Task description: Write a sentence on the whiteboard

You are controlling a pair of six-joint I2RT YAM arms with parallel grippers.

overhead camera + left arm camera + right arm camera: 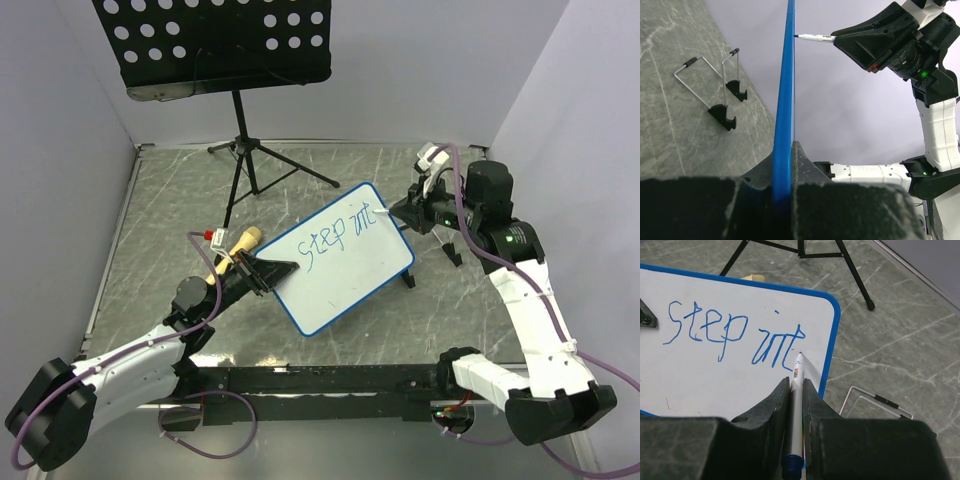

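Observation:
The whiteboard [345,262], white with a blue frame, is held tilted above the table. My left gripper [268,272] is shut on its left edge; in the left wrist view the blue frame [785,125] runs edge-on between the jaws. The sentence [730,335] reads "step int" in blue; it also shows in the top view [340,235]. My right gripper [400,213] is shut on a white marker [796,390], whose tip rests on the board just right of the "t". The marker [815,37] also shows meeting the board in the left wrist view.
A black perforated music stand [215,45] on a tripod [250,165] stands at the back. A tan object [243,242] lies left of the board. Two wire board feet [715,95] lie on the grey table [160,220]. Walls enclose three sides.

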